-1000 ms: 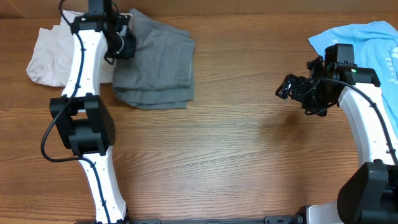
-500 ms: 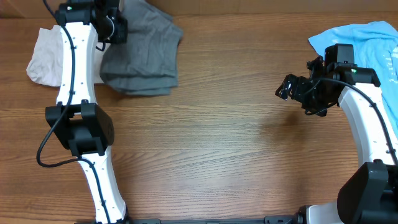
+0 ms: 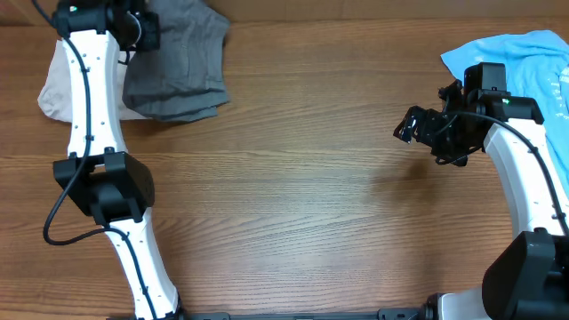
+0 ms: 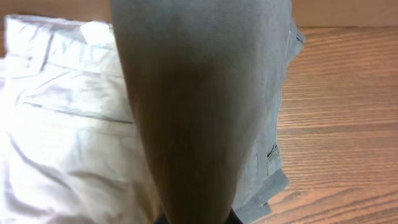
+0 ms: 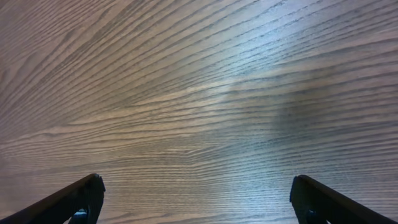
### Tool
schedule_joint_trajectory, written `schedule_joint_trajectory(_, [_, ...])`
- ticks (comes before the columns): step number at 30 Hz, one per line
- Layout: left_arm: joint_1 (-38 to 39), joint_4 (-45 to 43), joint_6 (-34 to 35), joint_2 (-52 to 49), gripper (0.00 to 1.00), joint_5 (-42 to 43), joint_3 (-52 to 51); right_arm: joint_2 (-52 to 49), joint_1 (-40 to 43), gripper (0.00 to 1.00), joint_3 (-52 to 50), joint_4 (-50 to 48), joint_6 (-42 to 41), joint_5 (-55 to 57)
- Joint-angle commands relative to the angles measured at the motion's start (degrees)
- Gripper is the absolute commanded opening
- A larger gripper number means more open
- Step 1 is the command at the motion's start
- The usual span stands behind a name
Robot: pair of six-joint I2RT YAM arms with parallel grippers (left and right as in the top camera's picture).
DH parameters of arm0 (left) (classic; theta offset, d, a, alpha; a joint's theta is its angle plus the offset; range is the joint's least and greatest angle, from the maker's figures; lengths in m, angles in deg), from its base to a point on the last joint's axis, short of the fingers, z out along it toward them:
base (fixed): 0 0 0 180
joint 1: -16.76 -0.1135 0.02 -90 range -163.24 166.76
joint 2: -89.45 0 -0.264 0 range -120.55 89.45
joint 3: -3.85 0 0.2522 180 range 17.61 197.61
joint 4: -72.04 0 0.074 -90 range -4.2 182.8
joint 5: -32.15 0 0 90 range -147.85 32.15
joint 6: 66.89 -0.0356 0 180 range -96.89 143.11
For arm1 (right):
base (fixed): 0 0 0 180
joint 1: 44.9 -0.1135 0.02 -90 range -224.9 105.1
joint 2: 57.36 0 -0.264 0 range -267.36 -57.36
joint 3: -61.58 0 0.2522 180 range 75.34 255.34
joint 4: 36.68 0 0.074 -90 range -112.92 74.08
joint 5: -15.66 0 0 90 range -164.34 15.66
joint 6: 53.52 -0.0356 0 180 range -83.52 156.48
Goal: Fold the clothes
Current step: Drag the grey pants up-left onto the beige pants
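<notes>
The table (image 3: 311,204) carries cloth only at its far corners, so the risk is at the far left, where the grey shorts (image 3: 182,67) hang folded from the left gripper, one edge touching or overlapping the beige shorts (image 3: 53,93). The left gripper (image 3: 144,31) is at the far side of the grey shorts. Its jaws are pressed together, and since grey cloth hangs right before the wrist camera, I judge that they pinch a layer of the grey shorts. If the arm pulls by this one pinch, the fold can open or the layers can slide apart, because nothing holds the other side. The grey shorts can also drag the beige shorts along. The blue shirt (image 3: 520,44) lies at the far right, close behind the right arm, and could be caught if that arm swings back. The right gripper (image 3: 411,124) hangs over bare wood, its jaws spread wide with nothing between them. The top of the overhead view cuts off the grey shorts, the left arm covers part of the beige shorts, and the shirt runs out of view at the right. Cloth hides the left fingers, so I cannot tell how many layers they hold.
</notes>
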Motion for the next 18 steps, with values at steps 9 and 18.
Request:
schedule_joint_trajectory(9, [-3.5, -0.6, 0.9, 0.3, 0.04, 1.0, 3.8, 0.2, 0.2, 1.00, 0.1, -0.2, 0.0, 0.2])
schedule_joint_trajectory(18, [-4.1, 1.3, 0.9, 0.3, 0.04, 1.2, 9.7, 0.2, 0.2, 1.00, 0.1, -0.2, 0.0, 0.2])
